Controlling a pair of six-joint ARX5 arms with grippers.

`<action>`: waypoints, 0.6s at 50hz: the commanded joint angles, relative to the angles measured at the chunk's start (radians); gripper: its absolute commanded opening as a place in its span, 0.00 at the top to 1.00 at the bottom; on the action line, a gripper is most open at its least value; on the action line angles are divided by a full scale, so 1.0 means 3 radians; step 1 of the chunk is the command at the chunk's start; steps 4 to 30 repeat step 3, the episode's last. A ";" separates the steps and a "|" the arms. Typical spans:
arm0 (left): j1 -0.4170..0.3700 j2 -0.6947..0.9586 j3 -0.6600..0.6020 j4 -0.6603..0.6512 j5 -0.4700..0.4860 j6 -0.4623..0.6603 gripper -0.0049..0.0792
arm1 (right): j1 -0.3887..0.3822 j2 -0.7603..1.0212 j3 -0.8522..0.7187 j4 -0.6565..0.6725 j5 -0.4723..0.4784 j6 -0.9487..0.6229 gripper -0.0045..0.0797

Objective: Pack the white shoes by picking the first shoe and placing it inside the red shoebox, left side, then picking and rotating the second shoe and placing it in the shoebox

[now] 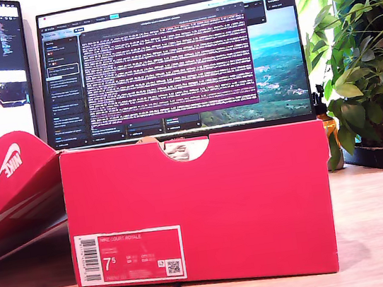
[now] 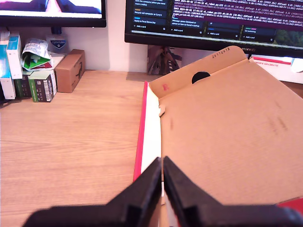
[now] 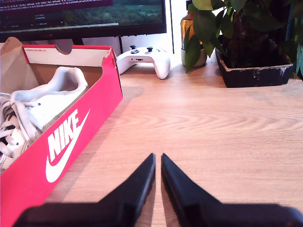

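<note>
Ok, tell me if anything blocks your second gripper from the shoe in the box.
Nothing visible stands between them. My second gripper hangs shut over bare desk beside the red shoebox. The box is open on top, and a white shoe lies uncovered inside it.

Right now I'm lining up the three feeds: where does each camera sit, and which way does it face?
Exterior view: low on the desk, facing the labelled end wall of the red shoebox, monitor behind; no arm shows.
First wrist view: on my first gripper, jaws together, looking over the open lid toward the monitor.
Second wrist view: on my second gripper, jaws together above bare desk, beside the shoebox's swoosh wall; a white shoe lies inside, game controller beyond.
Shared: the shoebox, monitor and potted plant appear in the exterior and second wrist views.
</note>
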 commanded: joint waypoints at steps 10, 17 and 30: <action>-0.0009 -0.0028 -0.0106 -0.0066 0.0004 -0.0001 0.96 | 0.0019 -0.0019 -0.0071 0.0024 0.0001 0.0003 0.96; -0.0009 -0.0028 -0.0106 -0.0066 0.0004 -0.0001 0.96 | 0.0019 -0.0019 -0.0071 0.0024 0.0001 0.0003 0.96; -0.0009 -0.0028 -0.0106 -0.0066 0.0004 -0.0001 0.96 | 0.0019 -0.0019 -0.0071 0.0024 0.0001 0.0003 0.96</action>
